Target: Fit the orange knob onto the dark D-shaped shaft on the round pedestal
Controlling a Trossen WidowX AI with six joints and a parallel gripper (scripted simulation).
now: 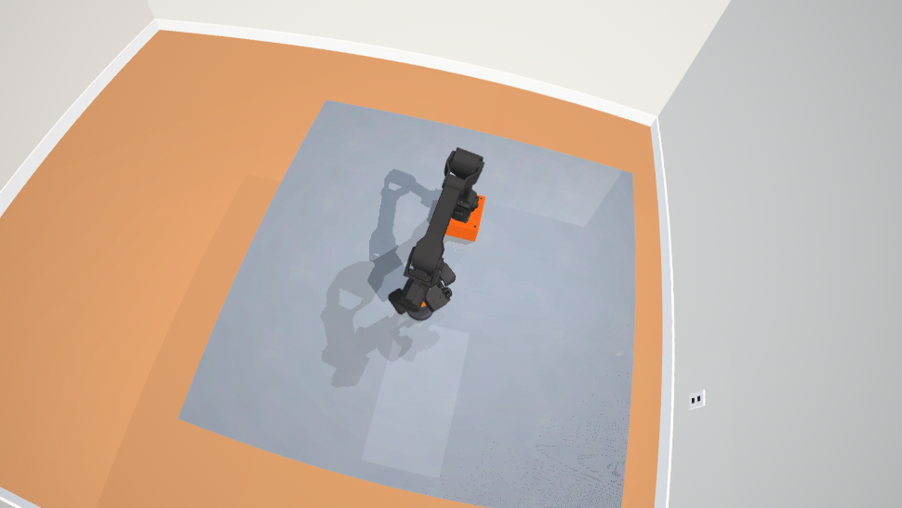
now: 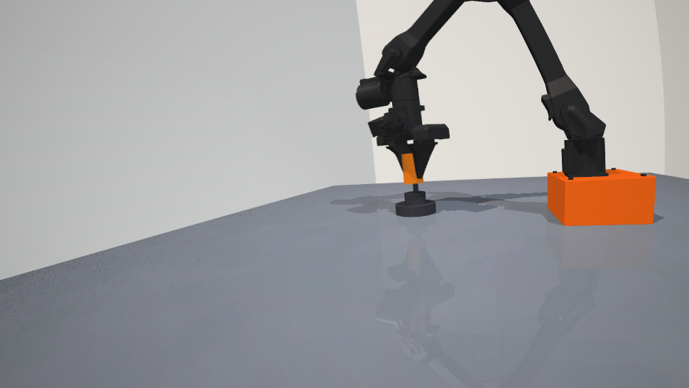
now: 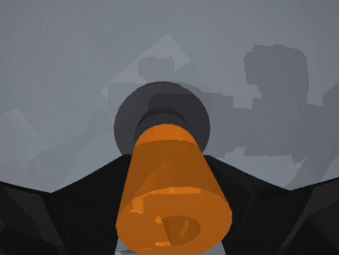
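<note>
The orange knob (image 2: pixel 408 169) (image 3: pixel 166 169) (image 1: pixel 423 304) is held slightly tilted above the dark round pedestal (image 2: pixel 415 208) (image 3: pixel 127 122) (image 1: pixel 418 316). My gripper (image 2: pixel 413 172) (image 3: pixel 166 161) is shut on the knob. A short length of the dark shaft (image 2: pixel 415 187) shows between the knob's lower end and the pedestal's raised collar. The knob's lower end is at the shaft's upper part. Whether the shaft is inside the hole, and where its flat side faces, is hidden. In the wrist view the knob covers the shaft, and its top end shows a dark recess with one straight edge.
The orange base block (image 2: pixel 608 200) (image 1: pixel 462 233) carries the arm and stands to the right of the pedestal in the exterior view. The arm arches over from it. Grey walls stand behind, and arm shadows fall across the grey floor mat (image 1: pixel 536 353).
</note>
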